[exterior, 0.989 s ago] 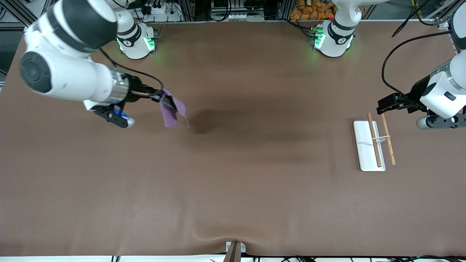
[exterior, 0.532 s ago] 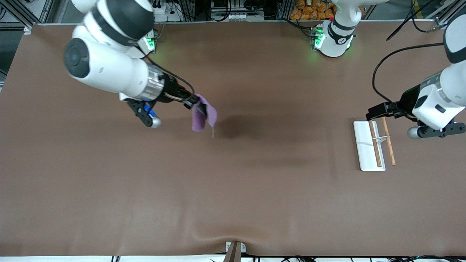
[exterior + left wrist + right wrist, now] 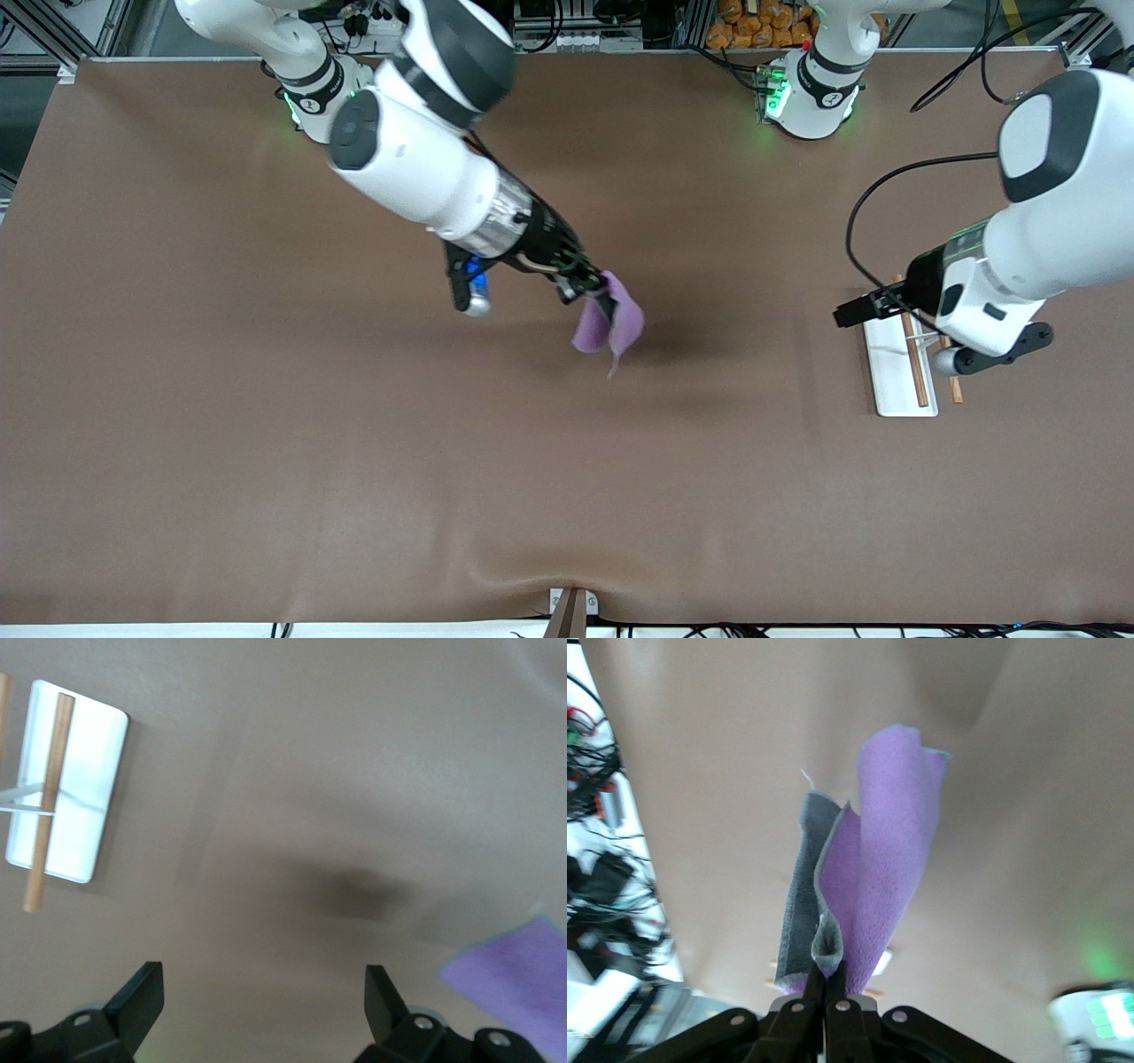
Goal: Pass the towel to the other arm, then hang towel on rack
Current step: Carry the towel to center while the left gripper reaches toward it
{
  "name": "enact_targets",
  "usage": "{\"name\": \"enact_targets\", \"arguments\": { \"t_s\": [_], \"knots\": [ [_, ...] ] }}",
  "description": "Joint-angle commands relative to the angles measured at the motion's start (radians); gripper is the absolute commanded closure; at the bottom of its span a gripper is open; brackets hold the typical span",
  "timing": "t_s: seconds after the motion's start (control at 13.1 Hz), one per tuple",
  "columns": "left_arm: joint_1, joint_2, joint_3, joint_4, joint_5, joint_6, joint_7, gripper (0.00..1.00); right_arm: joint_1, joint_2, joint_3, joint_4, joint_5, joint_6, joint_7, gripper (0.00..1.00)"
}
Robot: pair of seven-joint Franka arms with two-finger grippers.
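Lilac towel [image 3: 609, 324] is dangling mid-frame, pinched in the right tool [image 3: 586, 290], which has carried it in from the picture's left edge. Left tool [image 3: 852, 311], fingers wide and empty, is sliding in over the rack [image 3: 889, 365] at centre right, so the handover looks near.

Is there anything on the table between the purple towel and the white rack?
No. In the front view, only bare brown table lies between the towel, hanging from the right gripper, and the rack.

one towel [image 3: 609, 323], one rack [image 3: 897, 372], two rods [image 3: 915, 359], two hands [image 3: 592, 293]
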Motion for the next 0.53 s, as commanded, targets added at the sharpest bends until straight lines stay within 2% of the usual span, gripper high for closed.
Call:
{"name": "enact_targets", "arguments": {
  "t_s": [0.0,0.23,0.46],
  "knots": [
    [-0.039,0.038,0.003,0.025,-0.027,0.042,-0.092,0.0,0.023,0.056,-0.014,0.059,0.021,0.095,0.103,1.0],
    [-0.073,0.087,0.003,0.039,-0.029,0.1,-0.167,0.0,0.046,0.076,-0.014,0.059,0.021,0.151,0.13,1.0],
    [-0.104,0.155,0.003,0.103,-0.03,0.109,-0.265,0.0,0.056,0.095,-0.012,0.061,0.028,0.238,0.208,1.0]
  ]
}}
